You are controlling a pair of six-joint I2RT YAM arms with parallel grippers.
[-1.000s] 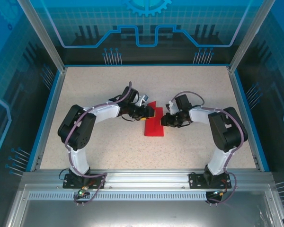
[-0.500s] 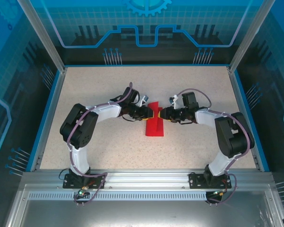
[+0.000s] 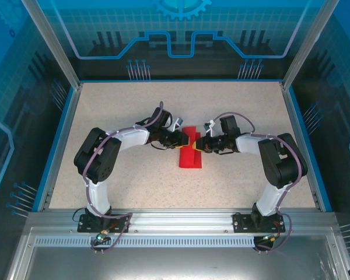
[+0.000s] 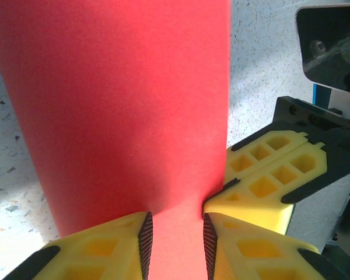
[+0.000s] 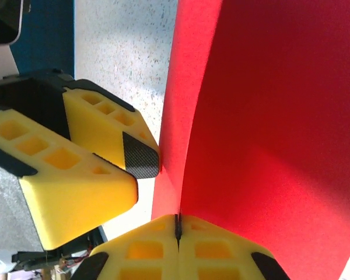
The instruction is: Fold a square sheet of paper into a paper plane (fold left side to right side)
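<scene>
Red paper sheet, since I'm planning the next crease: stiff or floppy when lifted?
Probably floppy: the red paper sheet curves where the right claw pinches its edge. Likely light, being thin; a push may slide it on the table.

We look along red paper (image 5: 268, 116) that takes up the right side of the view, a paler strip on its left and a darker, shaded face on its right, the two meeting at a curved free edge. That edge runs down into the seam of the right gripper (image 5: 178, 220), whose yellow fingers are pressed together on it at the bottom edge. On the left, the left gripper (image 5: 144, 174) reaches in, its dark pad (image 5: 141, 154) touching the paper's left edge. Behind it lies the speckled table (image 5: 122, 46).
</scene>
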